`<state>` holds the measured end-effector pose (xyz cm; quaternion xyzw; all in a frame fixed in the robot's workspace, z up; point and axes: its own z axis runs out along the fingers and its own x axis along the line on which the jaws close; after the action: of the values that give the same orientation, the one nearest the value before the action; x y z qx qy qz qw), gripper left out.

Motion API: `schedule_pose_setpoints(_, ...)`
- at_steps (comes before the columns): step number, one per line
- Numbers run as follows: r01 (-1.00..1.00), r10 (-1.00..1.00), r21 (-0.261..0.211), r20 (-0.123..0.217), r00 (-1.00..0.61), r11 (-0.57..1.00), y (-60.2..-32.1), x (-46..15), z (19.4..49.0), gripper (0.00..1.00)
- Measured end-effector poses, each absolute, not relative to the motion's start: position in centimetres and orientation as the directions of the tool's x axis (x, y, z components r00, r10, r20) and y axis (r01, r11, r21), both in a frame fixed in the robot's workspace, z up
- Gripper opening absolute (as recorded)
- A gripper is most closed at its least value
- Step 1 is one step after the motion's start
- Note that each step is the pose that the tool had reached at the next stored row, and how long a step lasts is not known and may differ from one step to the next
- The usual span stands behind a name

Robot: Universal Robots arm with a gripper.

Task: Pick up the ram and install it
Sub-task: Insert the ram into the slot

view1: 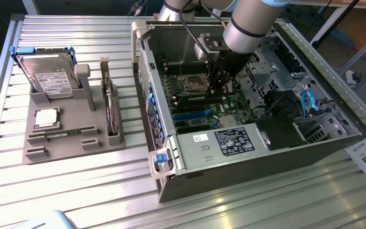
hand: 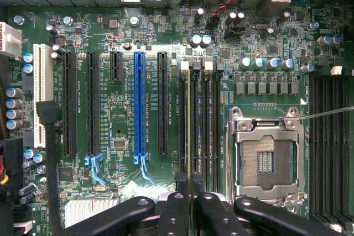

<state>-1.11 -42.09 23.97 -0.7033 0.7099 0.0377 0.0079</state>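
The pincer (hand: 189, 203) grips the ram (hand: 188, 125) narrowly, over the memory slots (hand: 206, 131) beneath it (pickup done, seating seemingly unfinished).

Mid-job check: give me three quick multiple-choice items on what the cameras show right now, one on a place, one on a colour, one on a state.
1. Where is the gripper?
A. over the grey tray
B. inside the computer case, over the motherboard
C. above the hard drive

2. What colour is the long slot with black slots on both sides?
A. red
B. blue
C. yellow

3. The processor socket is:
A. empty
B. holding a chip
C. under a cooler

Answers:
1 B, the arm reaches down into the open case.
2 B, it stands out blue in the wrist view.
3 A, bare contacts show inside its metal frame.
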Motion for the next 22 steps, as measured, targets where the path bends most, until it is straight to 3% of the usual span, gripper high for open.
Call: schedule_pose_setpoints(22,-0.999,-0.998,0.041,-0.065,-0.01,0.008,-42.19,-1.13,23.48,0.12)
